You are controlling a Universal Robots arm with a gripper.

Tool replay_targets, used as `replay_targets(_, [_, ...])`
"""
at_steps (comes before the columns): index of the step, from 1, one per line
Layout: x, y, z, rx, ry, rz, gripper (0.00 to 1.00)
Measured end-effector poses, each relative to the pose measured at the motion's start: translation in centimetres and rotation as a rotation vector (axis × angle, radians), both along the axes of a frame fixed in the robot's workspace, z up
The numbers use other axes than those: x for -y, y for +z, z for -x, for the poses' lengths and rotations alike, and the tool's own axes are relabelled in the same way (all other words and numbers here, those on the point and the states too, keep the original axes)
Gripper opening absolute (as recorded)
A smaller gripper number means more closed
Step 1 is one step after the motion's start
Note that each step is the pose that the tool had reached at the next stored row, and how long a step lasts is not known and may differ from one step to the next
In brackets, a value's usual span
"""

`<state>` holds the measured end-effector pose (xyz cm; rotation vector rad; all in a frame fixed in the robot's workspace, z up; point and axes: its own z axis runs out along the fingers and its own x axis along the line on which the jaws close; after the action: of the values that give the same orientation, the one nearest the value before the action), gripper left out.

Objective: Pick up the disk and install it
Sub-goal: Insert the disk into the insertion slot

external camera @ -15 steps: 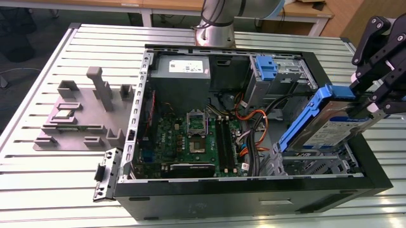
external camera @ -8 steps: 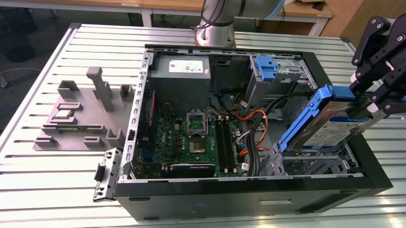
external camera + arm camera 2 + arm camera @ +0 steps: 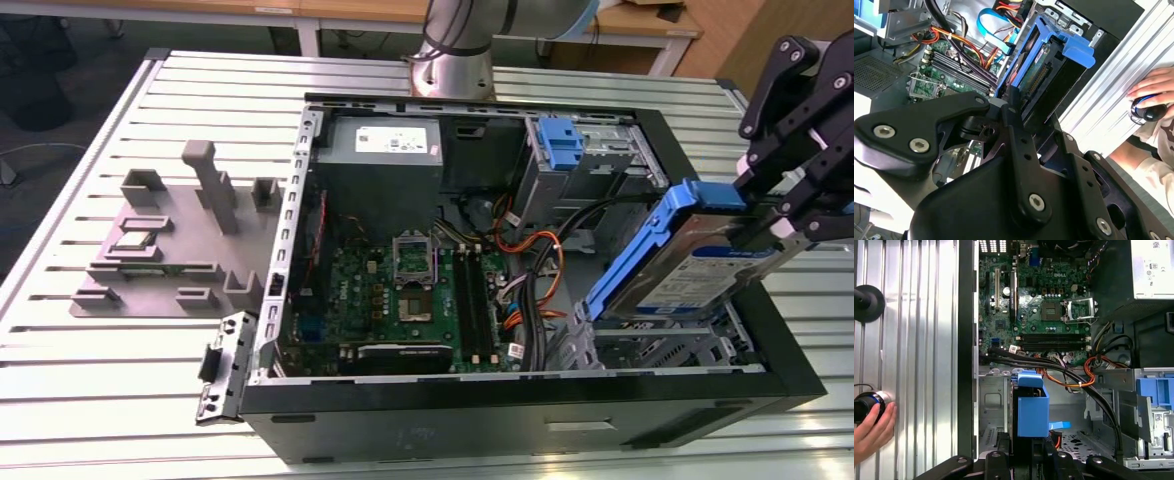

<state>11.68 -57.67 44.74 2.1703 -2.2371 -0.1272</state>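
The disk point(image 3: 694, 270), a silver drive with a white-and-blue label in a blue carrier, hangs tilted over the open computer case point(image 3: 534, 385), at the exterior view's right. My gripper point(image 3: 767, 215) is shut on its upper end. The lower end sits just above the metal drive cage point(image 3: 654, 345) in the case's near right corner. In the second wrist view the disk point(image 3: 1039, 75) runs away from the gripper point(image 3: 1009, 102), connector edge showing. In the first wrist view the blue carrier point(image 3: 1032, 410) stands between the fingers above the cage point(image 3: 991, 405).
A bare blue bracket point(image 3: 561, 145) sits in the upper bay. The motherboard point(image 3: 414, 290), orange and black cables point(image 3: 534, 270) and grey power supply point(image 3: 396, 145) fill the case. A grey fixture point(image 3: 174, 240) stands on the slatted table. A person's hand point(image 3: 871, 427) rests beside the case.
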Motion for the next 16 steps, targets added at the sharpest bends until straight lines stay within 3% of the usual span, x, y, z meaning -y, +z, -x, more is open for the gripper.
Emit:
replay_targets(4, [0.00,-0.45,0.00,0.0000,0.000,0.0000,0.35])
replay_targets(5, [0.00,-1.23,0.00,0.0000,0.000,0.0001,0.35])
replay_targets(16, [0.00,-3.23,0.00,0.0000,0.000,0.0000,0.35])
